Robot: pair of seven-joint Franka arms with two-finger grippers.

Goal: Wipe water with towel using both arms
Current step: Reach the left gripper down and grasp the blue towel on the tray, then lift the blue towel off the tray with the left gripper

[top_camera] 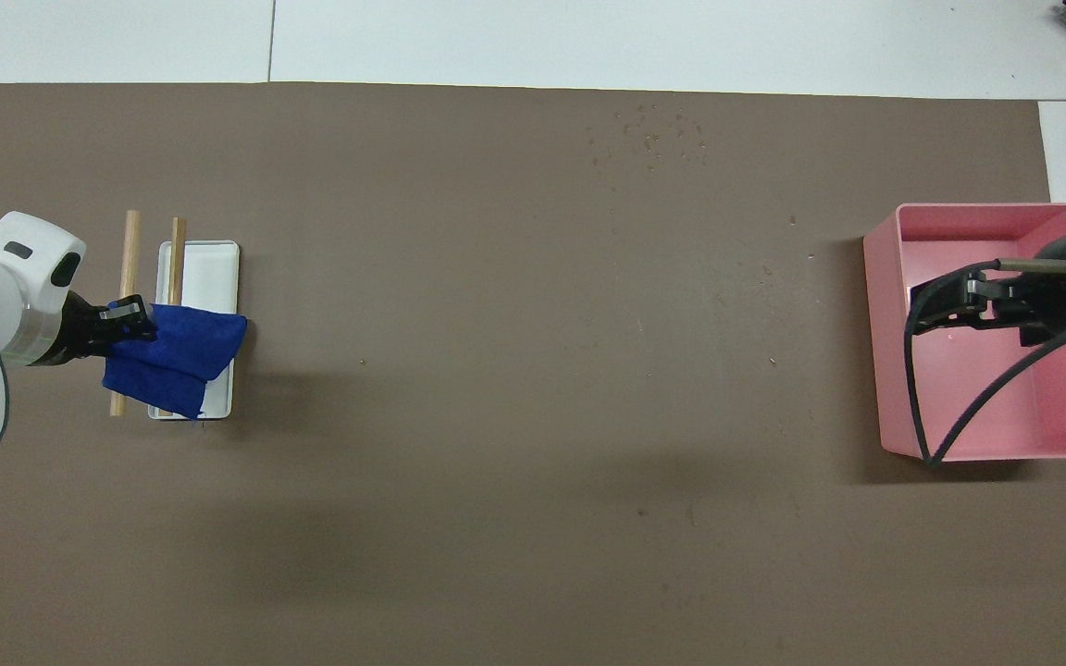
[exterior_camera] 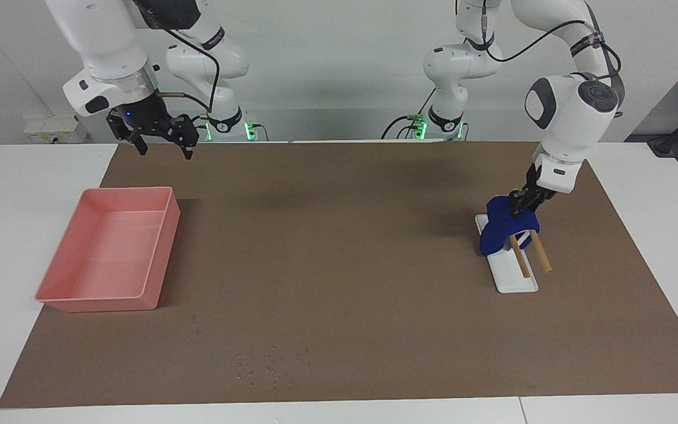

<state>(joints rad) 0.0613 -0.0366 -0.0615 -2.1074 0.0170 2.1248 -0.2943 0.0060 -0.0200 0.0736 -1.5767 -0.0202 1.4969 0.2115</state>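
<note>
The blue towel (exterior_camera: 501, 229) hangs bunched over the wooden sticks (exterior_camera: 542, 253) and the white tray (exterior_camera: 515, 282), at the tray's end nearer the robots. My left gripper (exterior_camera: 521, 206) is closing on the towel's top edge; it also shows in the overhead view (top_camera: 130, 319) with the towel (top_camera: 181, 356). Small water drops (exterior_camera: 268, 365) lie scattered on the brown mat (exterior_camera: 339, 235), farther from the robots and near the mat's edge; they also show in the overhead view (top_camera: 649, 139). My right gripper (exterior_camera: 164, 150) is open and empty, raised over the pink bin (top_camera: 875, 351).
The pink bin (exterior_camera: 159, 265) stands empty at the right arm's end of the mat. The white tray (top_camera: 209, 277) with two wooden sticks (top_camera: 130, 250) stands at the left arm's end. White table surface surrounds the mat.
</note>
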